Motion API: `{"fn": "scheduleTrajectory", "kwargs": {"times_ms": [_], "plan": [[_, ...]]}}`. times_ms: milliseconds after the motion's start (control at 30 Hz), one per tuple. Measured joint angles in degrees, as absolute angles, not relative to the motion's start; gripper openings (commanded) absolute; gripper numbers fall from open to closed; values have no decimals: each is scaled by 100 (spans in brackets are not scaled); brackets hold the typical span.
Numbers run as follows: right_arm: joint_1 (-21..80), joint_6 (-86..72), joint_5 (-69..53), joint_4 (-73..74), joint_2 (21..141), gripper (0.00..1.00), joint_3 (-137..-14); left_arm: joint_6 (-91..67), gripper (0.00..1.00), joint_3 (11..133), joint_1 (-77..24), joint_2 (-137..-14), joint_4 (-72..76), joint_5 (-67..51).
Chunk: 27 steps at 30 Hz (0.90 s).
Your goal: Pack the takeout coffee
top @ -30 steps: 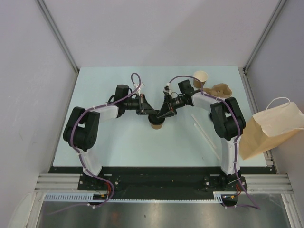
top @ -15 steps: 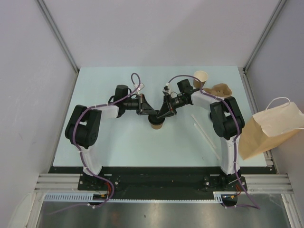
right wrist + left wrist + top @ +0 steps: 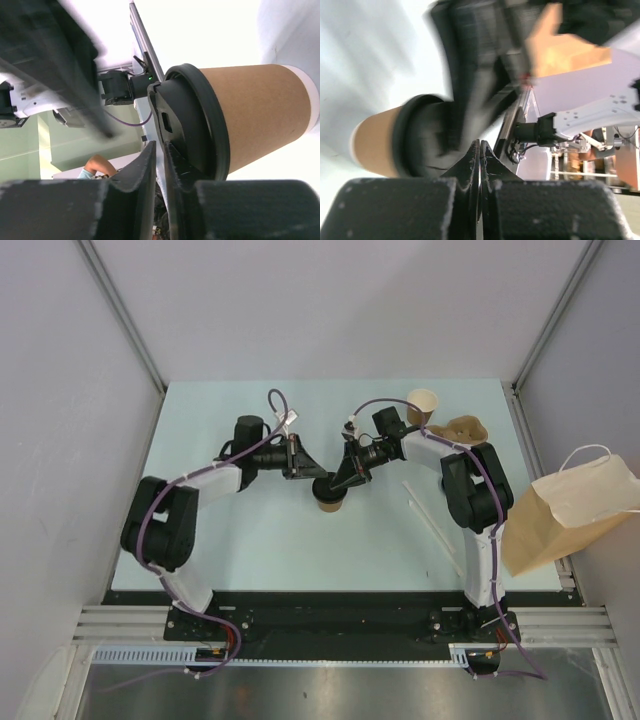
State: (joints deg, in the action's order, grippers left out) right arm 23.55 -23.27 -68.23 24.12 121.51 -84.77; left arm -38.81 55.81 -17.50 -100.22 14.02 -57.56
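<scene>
Pale table [image 3: 250,540], lidded cup [image 3: 330,503] between closed left tool [image 3: 319,480]; right tool [image 3: 341,484]

Soft, even light fills the overhead view, with faint shadows on the table [image 3: 250,540]. The left wrist view is heavily motion-blurred, smearing the cup [image 3: 372,145]. The right wrist view is sharp but glares white at its top.

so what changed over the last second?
The left arm swung its elbow out left and toward the near edge, and its wrist edged away from the cup. The left fingers stayed shut beside the lidded cup. Nothing was grabbed or let go. The right arm, lidded cup, open cup, carrier and bag are unchanged.
</scene>
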Motion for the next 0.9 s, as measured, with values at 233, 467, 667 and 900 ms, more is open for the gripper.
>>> {"fn": "scheduleTrajectory", "kwargs": {"times_ms": [233, 467, 667, 900], "plan": [[2355, -2327, -6790, 2412, 12154, 12, -8475, -3885, 0, 5583, -1774, -9008, 1404, -5763], [2355, -2329, -6792, 2412, 12164, 9, -8475, -3791, 0, 5374, -1798, -9310, 1310, -5647], [2357, -2331, -6794, 2421, 12186, 8, -8477, -3710, 0, 5439, -1785, -10219, 1041, -5743], [2366, -2303, -6816, 2421, 12171, 11, -8477, -3315, 0, 5426, -1780, -9878, 676, -5489]]}}
